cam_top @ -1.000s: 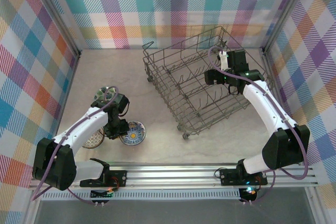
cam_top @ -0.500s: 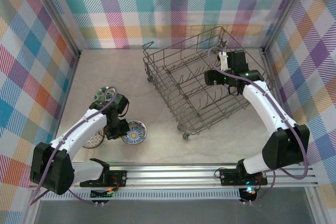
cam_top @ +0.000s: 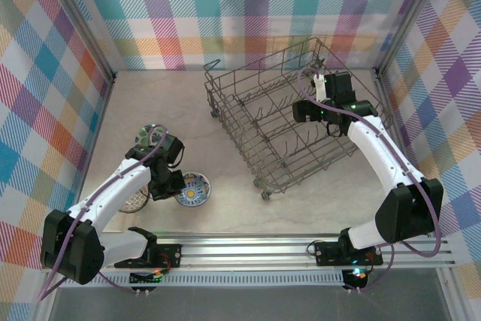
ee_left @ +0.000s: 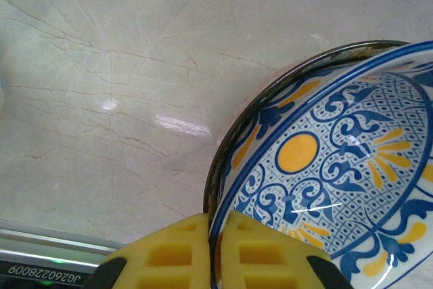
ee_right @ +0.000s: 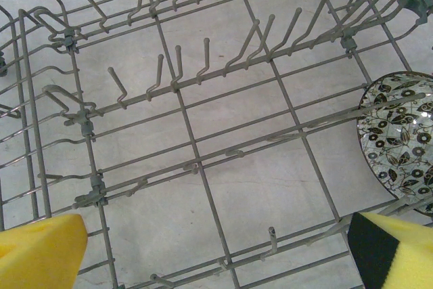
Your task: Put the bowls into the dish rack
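A blue-white bowl [ee_left: 325,167] with a yellow centre lies on the table left of the dish rack [cam_top: 279,122]. My left gripper [ee_left: 216,225] is shut on its near rim, one yellow pad inside and one outside. From above, the left gripper [cam_top: 171,183] sits at the left side of that bowl [cam_top: 193,190]. A dark rim of another bowl [ee_left: 226,137] shows just under it. My right gripper [ee_right: 216,255] hangs open over the rack floor, nothing between its pads. A grey leaf-patterned bowl [ee_right: 400,141] shows behind the rack wires [ee_right: 196,160] at the right.
A tan-brown bowl [cam_top: 135,201] lies left of the left gripper and a green bowl [cam_top: 148,134] behind it. The rack's upright tines [ee_right: 179,65] rise in rows. Plaid walls close in the table on three sides, and the arms' rail [cam_top: 248,249] runs along the near edge.
The left gripper's jaws have closed onto the blue-white bowl's rim. The bowl has shifted slightly right. The right arm has not moved.
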{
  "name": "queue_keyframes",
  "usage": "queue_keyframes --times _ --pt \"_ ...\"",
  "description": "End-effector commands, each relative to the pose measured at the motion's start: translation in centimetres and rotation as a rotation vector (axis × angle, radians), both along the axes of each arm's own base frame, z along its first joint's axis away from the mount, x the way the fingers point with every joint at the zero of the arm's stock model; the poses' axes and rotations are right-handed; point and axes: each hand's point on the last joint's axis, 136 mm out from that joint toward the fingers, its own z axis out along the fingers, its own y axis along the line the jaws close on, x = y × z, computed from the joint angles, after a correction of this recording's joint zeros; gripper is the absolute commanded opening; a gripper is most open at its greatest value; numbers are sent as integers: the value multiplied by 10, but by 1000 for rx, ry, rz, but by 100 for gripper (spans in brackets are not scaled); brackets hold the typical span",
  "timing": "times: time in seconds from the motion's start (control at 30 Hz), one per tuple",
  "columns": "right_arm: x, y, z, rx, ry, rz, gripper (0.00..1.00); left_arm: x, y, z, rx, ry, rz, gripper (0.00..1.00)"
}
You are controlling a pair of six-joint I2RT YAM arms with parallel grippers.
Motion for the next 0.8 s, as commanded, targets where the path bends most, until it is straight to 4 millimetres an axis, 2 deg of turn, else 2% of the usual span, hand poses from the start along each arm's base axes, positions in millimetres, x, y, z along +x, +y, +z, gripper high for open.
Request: queue_keyframes --times 0.0,0.27,0.77 --pt "-1 5 9 28 -29 10 99 -6 2 7 9 7 4 6" --pt "-2 4 10 29 -32 9 99 -1 0 19 -9 -41 7 0" --pt "-3 5 15 39 -38 7 99 7 -5 42 -62 -143 18 0"
